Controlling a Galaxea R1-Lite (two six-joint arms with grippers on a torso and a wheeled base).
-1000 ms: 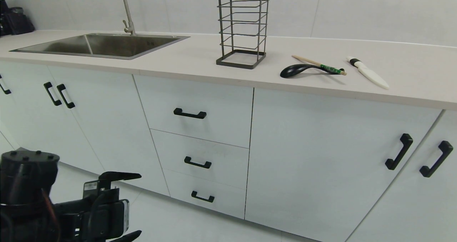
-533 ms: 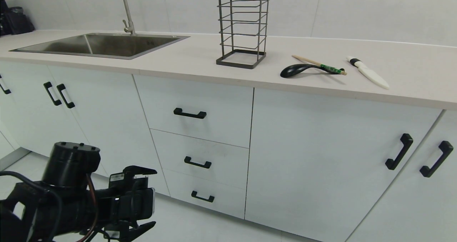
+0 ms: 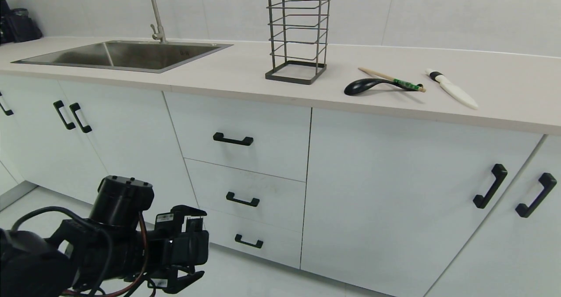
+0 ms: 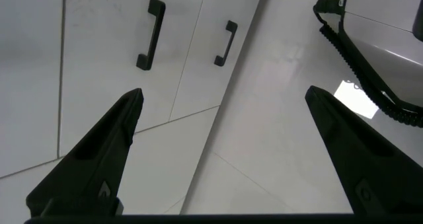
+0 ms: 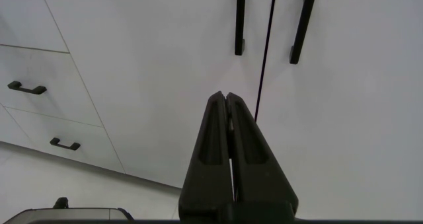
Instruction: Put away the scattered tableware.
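Currently the left gripper (image 3: 196,243) hangs low in front of the stack of 3 drawers (image 3: 245,174), fingers spread wide and empty; the left wrist view shows the same gripper (image 4: 223,95) with open floor and cabinet fronts between its 2 fingers. The right gripper (image 5: 226,98) has its fingers pressed together, nothing held, and faces a pair of cabinet doors. The tableware is up on the counter (image 3: 219,76), well apart from either gripper: a black spoon (image 3: 363,86) with chopsticks (image 3: 392,79) touching its handle, and a white knife (image 3: 451,89) just beside them. A wire rack (image 3: 292,79) stands near the spoon, towards the sink (image 3: 131,54). Judgement: nothing has been put away yet, and the step in hand looks like bringing the left arm to work, either at a drawer handle (image 3: 233,139) or up to the counter; I cannot tell which. If the drawer: centre the bar between both fingers, close fully, pull straight out. If the counter: clear the edge first, then take 1 item at a time, knife by the handle end. The spoon and chopsticks overlap, so lifting 1 may drag the other.
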